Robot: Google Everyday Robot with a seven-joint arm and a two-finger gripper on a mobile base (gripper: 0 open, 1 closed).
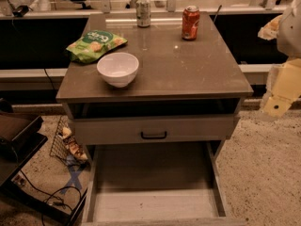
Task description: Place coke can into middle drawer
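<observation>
The coke can [190, 22], red-orange with a silver top, stands upright at the back right of the cabinet top [188, 69]. The middle drawer [153, 206] is pulled out below the cabinet, and its bare flat floor shows. My gripper [277, 105] hangs at the right edge of the view, beside the cabinet's right front corner. It is apart from the can and higher than the can, and it holds nothing that I can see.
A silver-grey can [143, 11] stands at the back centre. A white bowl [117, 68] and a green snack bag [96, 44] lie on the left of the top. A closed drawer front with a black handle [154, 135] sits above the open drawer. A wire basket [68, 145] and cables lie on the floor at left.
</observation>
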